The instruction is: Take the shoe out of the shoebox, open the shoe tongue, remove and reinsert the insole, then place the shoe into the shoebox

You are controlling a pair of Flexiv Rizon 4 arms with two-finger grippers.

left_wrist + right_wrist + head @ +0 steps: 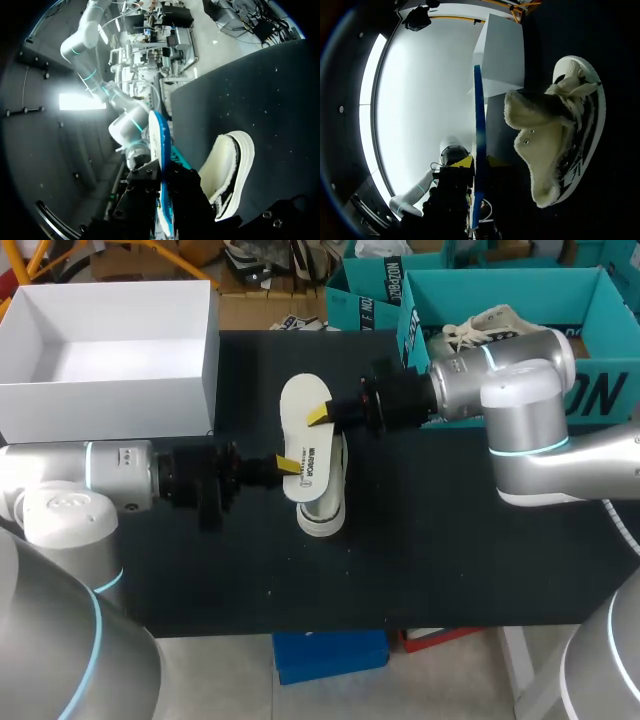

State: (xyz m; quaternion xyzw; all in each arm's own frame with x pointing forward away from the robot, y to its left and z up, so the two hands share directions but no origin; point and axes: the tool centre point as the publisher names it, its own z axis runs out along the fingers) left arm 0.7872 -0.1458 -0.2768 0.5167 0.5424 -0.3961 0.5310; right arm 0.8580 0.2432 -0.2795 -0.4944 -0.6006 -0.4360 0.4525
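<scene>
This looks like a robotics lab set up for manipulation trials. A matte black worktop (450, 570) serves as the test bench. It holds only props: an open white box (100, 410) at ten o'clock, a teal shoebox (605, 390) at two o'clock and a white shoe at the centre. Two silver industrial arms with cyan light rings work it. The left arm (110, 472) comes in from nine o'clock and the right arm (510, 380) from three. At the centre, the left gripper (287, 465) and the right gripper (318, 417) both pinch one insole (305, 400) above a shoe (325, 515).
</scene>
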